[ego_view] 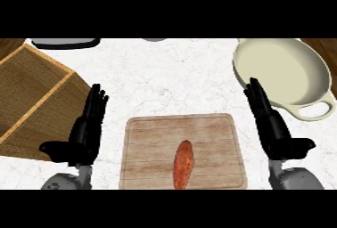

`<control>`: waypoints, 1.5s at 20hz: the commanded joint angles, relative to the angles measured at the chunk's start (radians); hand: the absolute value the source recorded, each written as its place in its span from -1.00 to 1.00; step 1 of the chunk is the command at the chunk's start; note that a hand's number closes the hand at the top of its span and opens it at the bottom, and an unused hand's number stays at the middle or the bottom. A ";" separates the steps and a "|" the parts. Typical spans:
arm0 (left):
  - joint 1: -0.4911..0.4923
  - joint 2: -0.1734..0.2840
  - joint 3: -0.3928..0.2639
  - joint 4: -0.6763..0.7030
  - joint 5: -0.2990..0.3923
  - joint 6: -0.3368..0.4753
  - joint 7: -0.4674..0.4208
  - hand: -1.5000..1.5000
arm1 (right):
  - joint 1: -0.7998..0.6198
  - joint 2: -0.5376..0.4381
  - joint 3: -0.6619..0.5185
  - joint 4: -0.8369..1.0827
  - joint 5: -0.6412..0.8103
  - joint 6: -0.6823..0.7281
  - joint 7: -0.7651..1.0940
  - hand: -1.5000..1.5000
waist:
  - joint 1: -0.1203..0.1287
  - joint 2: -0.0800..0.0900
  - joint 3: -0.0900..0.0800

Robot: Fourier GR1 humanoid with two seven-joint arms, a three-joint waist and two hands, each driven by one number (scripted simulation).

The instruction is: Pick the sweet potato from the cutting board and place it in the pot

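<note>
Sweet potato (183,164) lies on cutting board (183,151); left hand (82,133) and right hand (273,127) flank it, fingers straight, holding nothing; pot (283,75) beyond.

Pot (283,71) cropped above; top-edge grey things (64,42) perhaps appliances

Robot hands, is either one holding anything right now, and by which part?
Nothing is held. Left robot hand and right robot hand are open; the orange sweet potato lies untouched.

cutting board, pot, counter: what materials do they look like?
Cutting board: wood, matte, with visible grain and plank lines, worn pale patches. Pot: cream with a smooth sheen, likely enamelled metal or ceramic; can't tell which. Counter: white stone with faint veining, probably marble or a look-alike.
</note>
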 commanded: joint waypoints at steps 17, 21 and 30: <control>-0.064 0.173 0.238 -0.001 0.021 -0.125 0.205 0.00 | -0.012 -0.074 -0.046 0.119 0.188 0.111 -0.392 -1.00 | 0.022 -0.011 -0.017; -0.108 0.188 0.238 -0.062 -0.014 -0.064 0.314 0.00 | 0.022 -0.186 0.006 -0.053 0.224 0.196 -0.175 -1.00 | 0.014 -0.014 -0.017; -0.118 0.176 0.240 -0.020 -0.009 -0.107 0.265 0.00 | -0.171 -0.291 0.239 -0.174 0.372 0.436 0.313 -1.00 | 0.032 -0.012 -0.019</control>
